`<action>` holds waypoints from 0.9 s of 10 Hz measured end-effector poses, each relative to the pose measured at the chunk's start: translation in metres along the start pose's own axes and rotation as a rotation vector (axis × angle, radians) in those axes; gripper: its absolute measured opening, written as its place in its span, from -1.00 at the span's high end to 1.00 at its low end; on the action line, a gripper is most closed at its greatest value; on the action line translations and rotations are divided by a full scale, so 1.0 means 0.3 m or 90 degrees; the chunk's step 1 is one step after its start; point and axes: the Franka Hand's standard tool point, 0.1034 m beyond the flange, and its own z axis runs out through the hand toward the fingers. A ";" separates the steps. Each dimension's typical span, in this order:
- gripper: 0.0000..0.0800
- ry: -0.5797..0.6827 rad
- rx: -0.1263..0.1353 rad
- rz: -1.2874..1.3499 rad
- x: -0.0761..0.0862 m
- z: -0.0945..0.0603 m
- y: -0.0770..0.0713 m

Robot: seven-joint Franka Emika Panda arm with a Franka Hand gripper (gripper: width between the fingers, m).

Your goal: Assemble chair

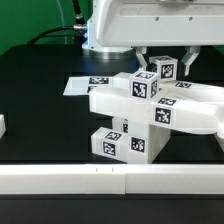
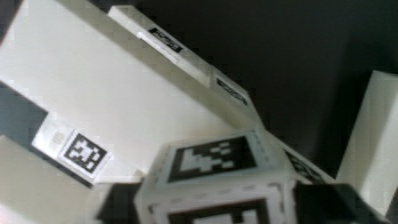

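The partly built chair (image 1: 140,110) stands mid-table: stacked matte white tagged blocks (image 1: 121,143) under a long flat part (image 1: 190,108) that reaches toward the exterior view's right. My gripper (image 1: 165,63) hangs over its top, closing on a small white tagged block (image 1: 164,70) that sits at the top of the stack. In the wrist view the same block (image 2: 217,172) fills the space between my dark fingers (image 2: 121,203), with white flat parts (image 2: 125,100) carrying tags beyond it. Whether the block rests on the part below is hidden.
The marker board (image 1: 82,86) lies flat on the black table behind the chair. A white rail (image 1: 110,178) runs along the table's front edge. A small white piece (image 1: 2,126) sits at the exterior view's far left edge. The robot's base (image 1: 110,40) stands at the back.
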 end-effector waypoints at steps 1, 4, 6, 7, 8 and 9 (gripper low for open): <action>0.20 0.000 0.000 0.000 0.000 0.000 0.000; 0.33 0.000 0.001 0.030 0.000 0.000 0.000; 0.33 0.000 0.001 0.128 0.000 0.001 -0.001; 0.33 0.000 0.002 0.169 0.000 0.001 0.000; 0.33 0.000 0.003 0.229 0.000 0.001 0.000; 0.33 -0.001 0.006 0.289 0.000 0.002 -0.001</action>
